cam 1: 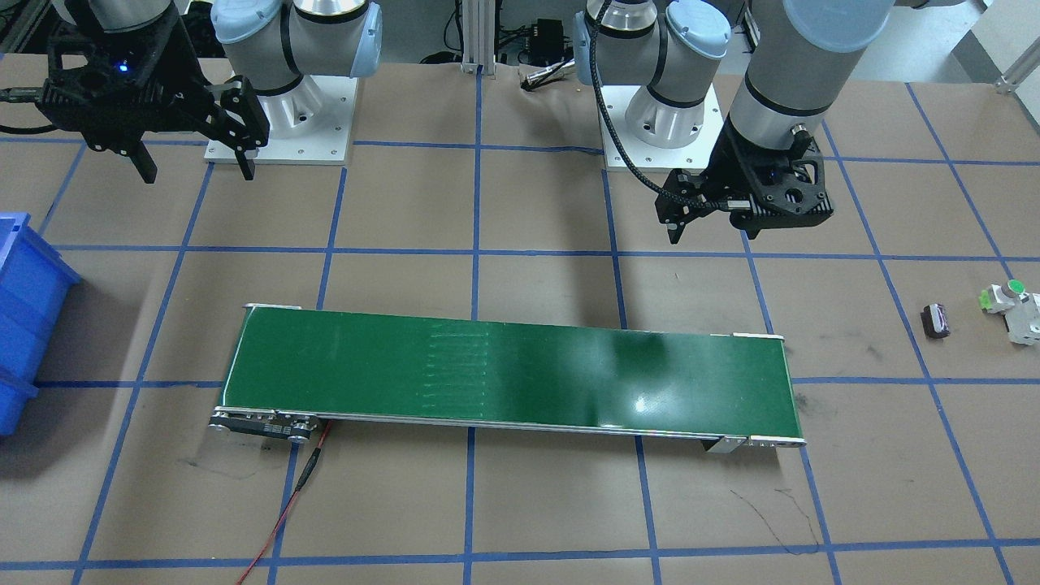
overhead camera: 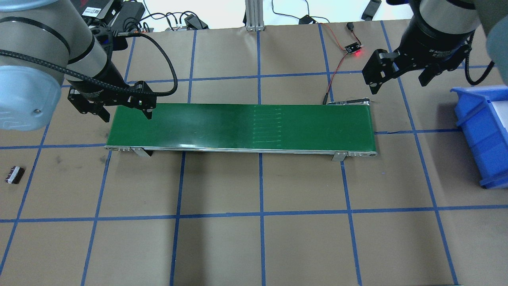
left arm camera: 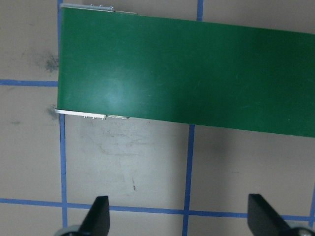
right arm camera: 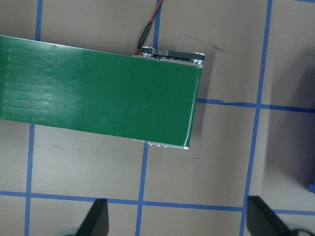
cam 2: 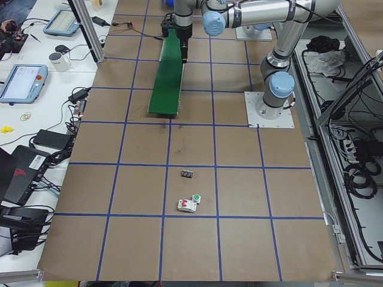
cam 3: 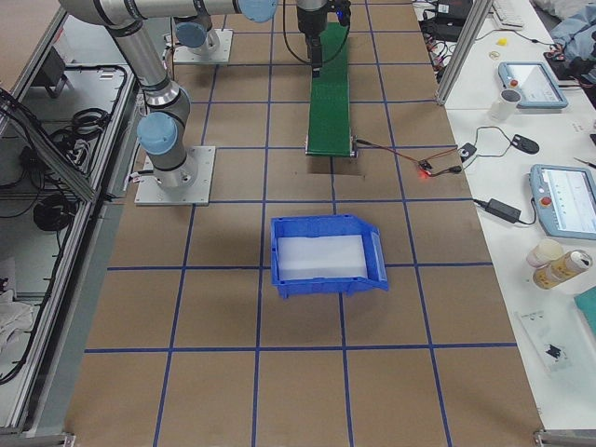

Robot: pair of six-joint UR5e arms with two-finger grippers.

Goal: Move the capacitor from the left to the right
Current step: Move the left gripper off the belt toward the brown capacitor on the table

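The capacitor (cam 1: 936, 319), a small dark cylinder, lies on the brown table far out on my left side. It also shows in the overhead view (overhead camera: 14, 174) and the exterior left view (cam 2: 187, 174). My left gripper (overhead camera: 127, 115) is open and empty. It hangs above the left end of the green conveyor belt (overhead camera: 238, 127), well away from the capacitor, and its wrist view (left arm camera: 179, 216) shows only belt and table. My right gripper (overhead camera: 397, 83) is open and empty above the belt's right end; its fingers (right arm camera: 98, 216) stand wide apart.
A white-grey block with a green button (cam 1: 1011, 305) lies beside the capacitor. A blue bin (overhead camera: 484, 135) stands on the right side of the table. A red-black wire (overhead camera: 337, 67) runs from the belt's right end to a small board.
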